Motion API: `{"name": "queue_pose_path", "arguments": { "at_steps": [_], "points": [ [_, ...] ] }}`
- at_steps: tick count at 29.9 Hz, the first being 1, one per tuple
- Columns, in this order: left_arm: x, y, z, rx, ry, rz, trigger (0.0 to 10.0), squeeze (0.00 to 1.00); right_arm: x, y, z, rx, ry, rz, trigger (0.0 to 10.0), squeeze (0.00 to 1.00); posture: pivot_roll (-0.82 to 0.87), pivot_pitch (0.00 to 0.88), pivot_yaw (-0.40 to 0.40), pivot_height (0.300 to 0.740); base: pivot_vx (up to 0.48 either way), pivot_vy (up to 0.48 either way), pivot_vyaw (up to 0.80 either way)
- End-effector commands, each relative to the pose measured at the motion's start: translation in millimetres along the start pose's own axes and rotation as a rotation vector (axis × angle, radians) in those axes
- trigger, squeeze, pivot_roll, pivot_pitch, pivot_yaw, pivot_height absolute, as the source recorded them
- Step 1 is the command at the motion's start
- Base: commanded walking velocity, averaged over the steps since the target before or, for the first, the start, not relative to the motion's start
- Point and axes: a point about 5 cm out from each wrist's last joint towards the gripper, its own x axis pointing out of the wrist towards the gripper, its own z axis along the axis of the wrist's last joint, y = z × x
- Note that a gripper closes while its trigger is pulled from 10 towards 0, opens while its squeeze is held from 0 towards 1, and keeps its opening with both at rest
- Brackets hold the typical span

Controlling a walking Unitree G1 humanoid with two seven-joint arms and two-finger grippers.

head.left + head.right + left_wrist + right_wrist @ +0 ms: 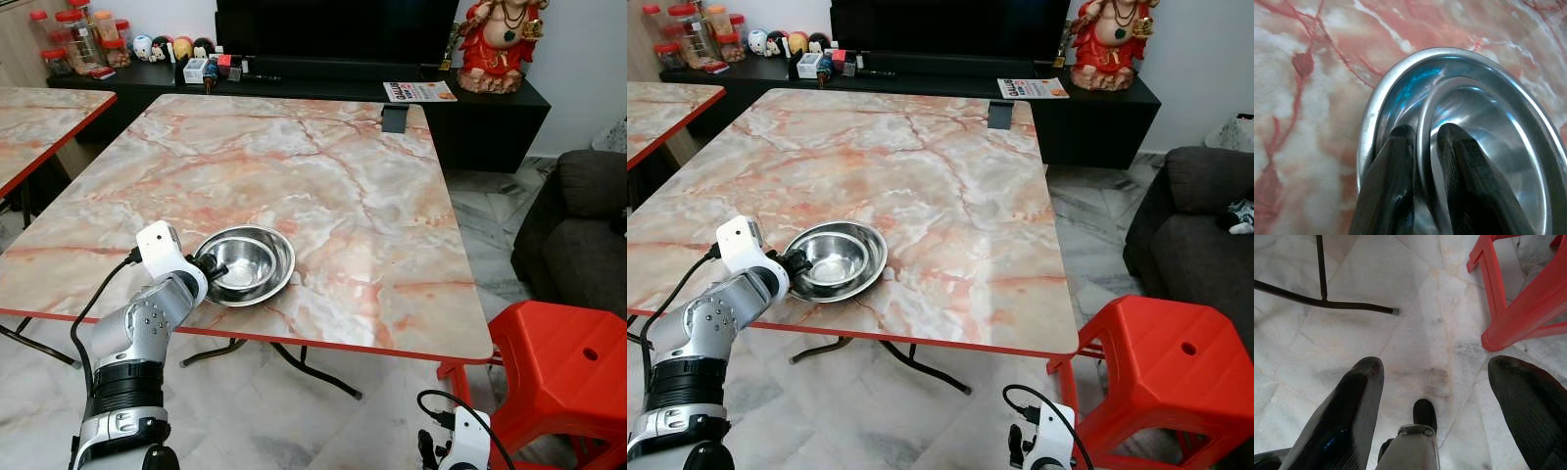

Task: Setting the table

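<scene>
Left gripper point(1422, 147) pinches the near rim of the steel bowl point(247, 262), one finger inside and one outside; the bowl sits in a larger steel dish on the marble table point(323, 176) by its near edge. Right gripper point(1435, 382) hangs spread wide over the floor beside the red stool point(568, 367).

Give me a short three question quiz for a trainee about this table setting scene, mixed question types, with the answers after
1. True or false: the left gripper pinches the steel bowl's rim.
2. What does the bowl rest on? A) a larger steel dish B) the red stool C) the floor
3. Fill in: the right gripper hangs low, its fingers ____.

Key: 1 true; 2 A; 3 open.
</scene>
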Motion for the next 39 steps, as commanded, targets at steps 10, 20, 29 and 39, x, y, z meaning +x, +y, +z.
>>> {"name": "queue_pose_path", "arguments": {
  "at_steps": [10,20,29,39],
  "points": [
    [0.9,0.1,7.0,0.066,-0.027,0.023,10.0,0.0,0.3,-1.8,1.8,0.01,-0.003,-0.011,10.0,0.0,0.0,0.0,-0.013,0.74,0.0,0.0,0.0],
    [-10.4,5.6,42.4,0.287,-0.296,0.081,10.0,0.0,0.5,-1.4,2.4,0.009,-0.005,-0.007,10.0,0.0,0.0,0.0,-0.016,0.74,0.0,0.0,0.0],
    [-34.6,19.4,80.5,0.468,-0.627,0.195,10.0,0.0,0.3,-1.8,2.1,0.006,-0.006,-0.006,10.0,0.0,0.01,0.0,-0.02,0.74,0.0,0.0,0.0],
    [-59.9,120.8,83.4,1.027,-0.551,0.7,10.0,0.0,0.0,-0.9,0.8,-0.006,-0.003,-0.001,10.0,0.0,0.03,0.0,-0.025,0.74,0.0,0.0,0.0]
  ]
}}
